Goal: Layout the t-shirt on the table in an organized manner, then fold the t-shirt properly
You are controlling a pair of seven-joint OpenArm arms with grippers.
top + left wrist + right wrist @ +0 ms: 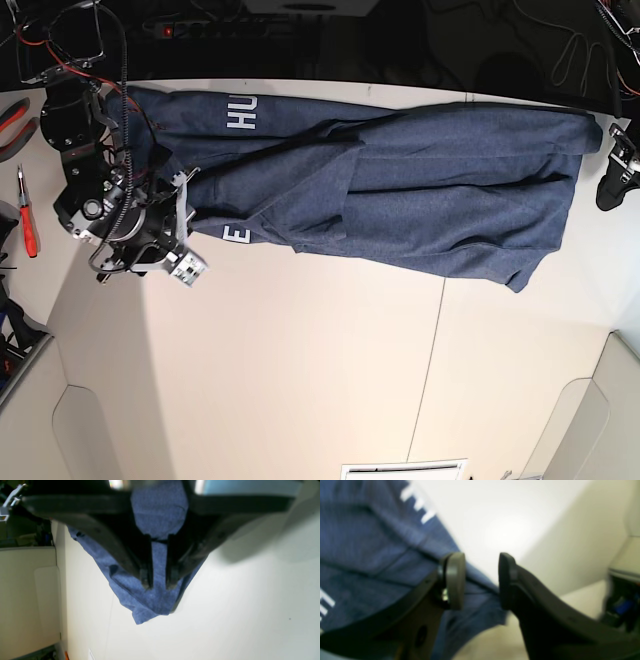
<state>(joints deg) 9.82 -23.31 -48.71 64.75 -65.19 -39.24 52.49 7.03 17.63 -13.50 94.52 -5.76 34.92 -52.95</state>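
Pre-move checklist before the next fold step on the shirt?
1. left gripper pinching the t-shirt: not ok, fabric lies below its slightly open fingertips.
2. right gripper released: ok, jaws apart, nothing between them.
3. Shirt laid flat: not ok, creased and overlapped across the middle.
4. Shirt fully on the table: cannot tell, far edge meets the table's back edge.
5. White lettering facing up: ok.

The t-shirt [420,190] is heathered navy blue with white block lettering [241,113]; the tabletop [300,350] is off-white, crossed by a thin dark seam.
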